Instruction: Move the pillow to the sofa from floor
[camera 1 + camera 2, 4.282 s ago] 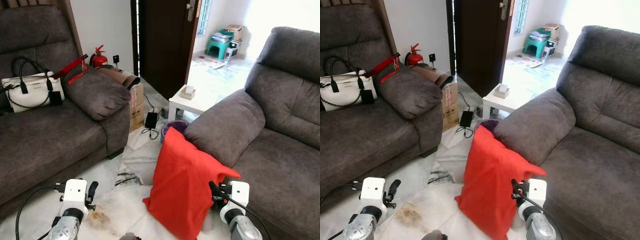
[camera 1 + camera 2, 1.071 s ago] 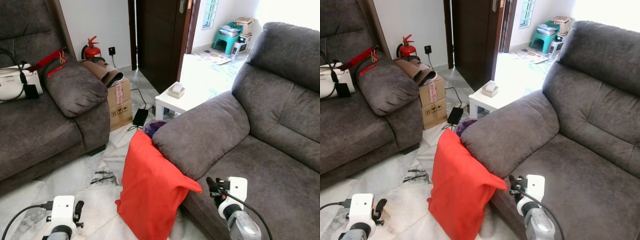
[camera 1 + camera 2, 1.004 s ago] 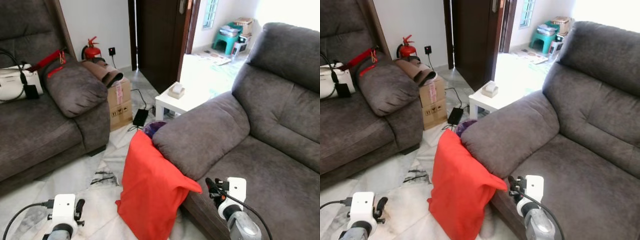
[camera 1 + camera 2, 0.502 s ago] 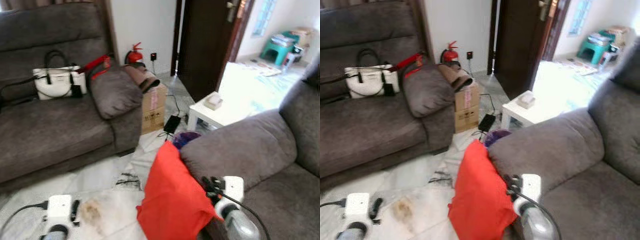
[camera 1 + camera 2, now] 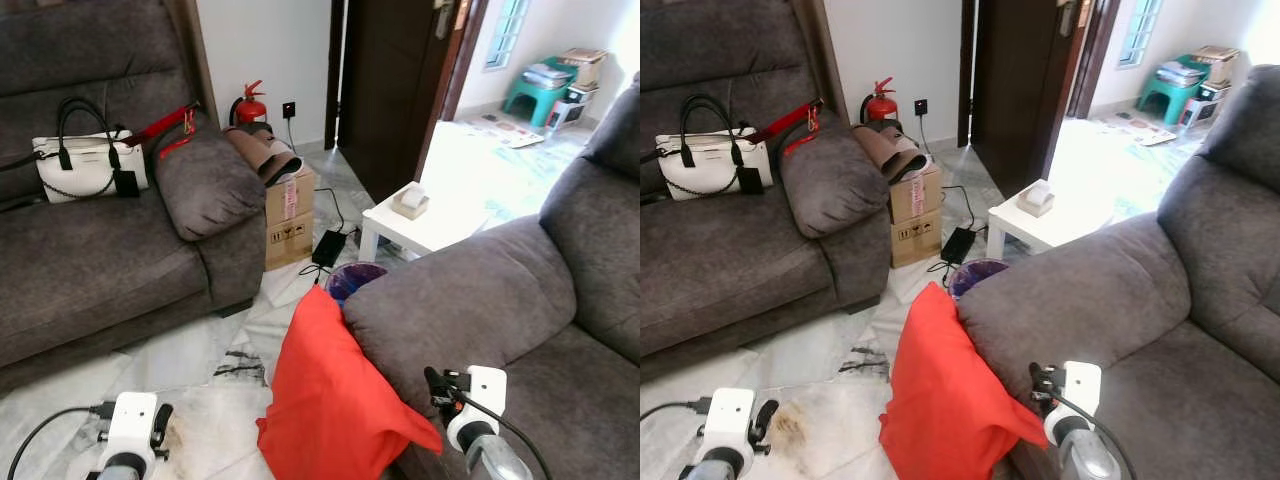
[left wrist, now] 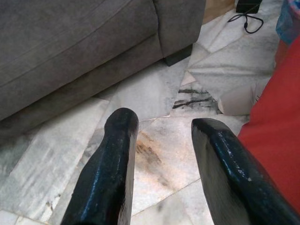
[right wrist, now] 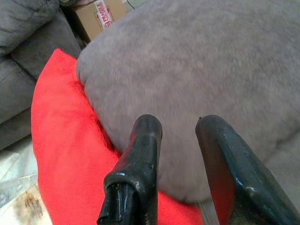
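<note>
- Since half a second ago the camera has swung, so the white handbag (image 5: 80, 165) sits further left; the red pillow (image 5: 335, 400) has not shifted
- Pillow stands on the marble floor (image 5: 200, 350), leaning against the right sofa's armrest (image 5: 450, 300)
- Right hand (image 7: 180, 140), fingers apart, hovers at the armrest beside the pillow
- Left hand (image 6: 161, 129), fingers apart, hangs over the floor

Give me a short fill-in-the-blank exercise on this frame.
1. The red pillow leans against the grey sofa's ____.
2. The white handbag sits on the other ____.
3. The cardboard box stands beside a red fire ____.
4. The left gripper has its jaws ____.

Missing words: armrest; sofa; extinguisher; open
</note>
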`<state>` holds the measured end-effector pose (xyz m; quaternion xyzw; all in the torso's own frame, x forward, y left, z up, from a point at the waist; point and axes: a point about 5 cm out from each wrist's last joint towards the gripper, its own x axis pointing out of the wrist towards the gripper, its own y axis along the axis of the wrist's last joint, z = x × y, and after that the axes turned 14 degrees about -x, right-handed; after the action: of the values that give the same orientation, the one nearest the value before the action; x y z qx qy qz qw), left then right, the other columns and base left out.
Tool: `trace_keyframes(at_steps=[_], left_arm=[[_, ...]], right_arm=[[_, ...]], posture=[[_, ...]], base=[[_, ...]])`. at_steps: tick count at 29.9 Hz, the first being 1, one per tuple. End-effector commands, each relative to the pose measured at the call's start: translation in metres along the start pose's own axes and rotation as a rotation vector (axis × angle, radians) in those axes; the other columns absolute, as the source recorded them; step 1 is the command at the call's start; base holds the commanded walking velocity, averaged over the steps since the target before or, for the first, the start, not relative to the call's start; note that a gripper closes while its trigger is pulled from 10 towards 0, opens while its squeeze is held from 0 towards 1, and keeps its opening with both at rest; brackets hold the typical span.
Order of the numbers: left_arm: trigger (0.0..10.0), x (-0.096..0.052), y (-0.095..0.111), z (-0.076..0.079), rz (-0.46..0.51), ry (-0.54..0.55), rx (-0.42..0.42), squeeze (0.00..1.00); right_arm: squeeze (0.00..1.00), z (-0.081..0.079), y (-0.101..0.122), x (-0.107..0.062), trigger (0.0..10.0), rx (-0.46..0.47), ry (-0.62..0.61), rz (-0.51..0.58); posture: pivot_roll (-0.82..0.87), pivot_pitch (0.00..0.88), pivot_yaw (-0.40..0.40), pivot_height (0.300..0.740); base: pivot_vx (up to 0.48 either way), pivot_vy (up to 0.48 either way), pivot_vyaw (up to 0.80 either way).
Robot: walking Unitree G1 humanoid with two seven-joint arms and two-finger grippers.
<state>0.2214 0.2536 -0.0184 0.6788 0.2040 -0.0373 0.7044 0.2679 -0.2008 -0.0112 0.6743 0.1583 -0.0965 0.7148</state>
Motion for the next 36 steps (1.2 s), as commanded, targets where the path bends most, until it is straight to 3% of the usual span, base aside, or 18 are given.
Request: trace_keyframes(at_steps=[1, 5, 21, 24, 26, 27, 28, 30, 31, 33, 36], left_arm=[[10.0, -0.001, -0.002, 0.000, -0.001, 0.009, 0.011, 0.00], [10.0, -0.005, -0.010, 0.000, -0.033, 0.021, 0.012, 0.00], [10.0, -0.006, -0.008, 0.001, -0.003, 0.015, 0.012, 0.00], [10.0, -0.005, -0.005, 0.000, 0.009, 0.011, 0.015, 0.00], [10.0, -0.004, -0.004, 0.001, 0.010, 0.009, 0.017, 0.00], [10.0, -0.005, -0.004, 0.001, 0.011, 0.008, 0.019, 0.00], [10.0, -0.005, -0.004, 0.001, 0.011, 0.008, 0.019, 0.00], [10.0, -0.006, -0.006, 0.001, 0.010, 0.007, 0.021, 0.00], [10.0, -0.006, -0.006, 0.001, 0.010, 0.007, 0.021, 0.00], [10.0, -0.008, -0.007, -0.001, 0.005, 0.011, 0.022, 0.00], [10.0, -0.009, -0.008, -0.002, 0.003, 0.014, 0.023, 0.00]], right_arm=[[0.00, 0.000, -0.004, -0.002, 10.0, 0.012, 0.000, -0.015], [0.00, -0.002, -0.005, -0.003, 10.0, -0.010, 0.016, -0.007], [0.00, -0.015, -0.003, 0.000, 10.0, -0.061, 0.109, -0.012], [0.00, -0.016, -0.001, 0.001, 10.0, -0.099, 0.138, -0.009], [0.00, -0.018, 0.003, 0.002, 10.0, -0.187, 0.172, 0.005], [0.04, -0.020, 0.005, 0.003, 10.0, -0.278, 0.197, 0.010], [1.00, -0.021, 0.007, 0.004, 10.0, -0.359, 0.216, 0.015], [1.00, -0.022, 0.014, 0.005, 10.0, -0.570, 0.265, 0.050], [1.00, -0.022, 0.014, 0.005, 10.0, -0.570, 0.265, 0.050], [1.00, -0.022, 0.017, 0.006, 10.0, -0.720, 0.308, 0.065], [1.00, -0.023, 0.017, 0.005, 10.0, -0.805, 0.333, 0.062]], posture=[[0.13, 0.022, -0.011, 0.651], [0.12, 0.036, -0.011, 0.636], [0.14, 0.069, -0.007, 0.636], [0.14, 0.079, -0.005, 0.636], [0.14, 0.079, -0.005, 0.636], [0.13, 0.083, -0.004, 0.636], [0.13, 0.083, -0.004, 0.636], [0.14, 0.086, -0.005, 0.636], [0.14, 0.086, -0.005, 0.636], [0.14, 0.089, -0.003, 0.636], [0.14, 0.090, -0.001, 0.636]], base=[[0.000, 0.000, 0.00], [0.000, 0.000, 0.00], [0.000, 0.000, 0.00], [0.000, 0.000, 0.00], [0.000, 0.000, 0.00], [0.000, 0.000, 0.00], [0.000, 0.000, 0.00], [0.000, 0.000, 0.00], [0.000, 0.000, 0.00], [0.000, 0.000, 0.00], [0.000, 0.000, 0.00]])
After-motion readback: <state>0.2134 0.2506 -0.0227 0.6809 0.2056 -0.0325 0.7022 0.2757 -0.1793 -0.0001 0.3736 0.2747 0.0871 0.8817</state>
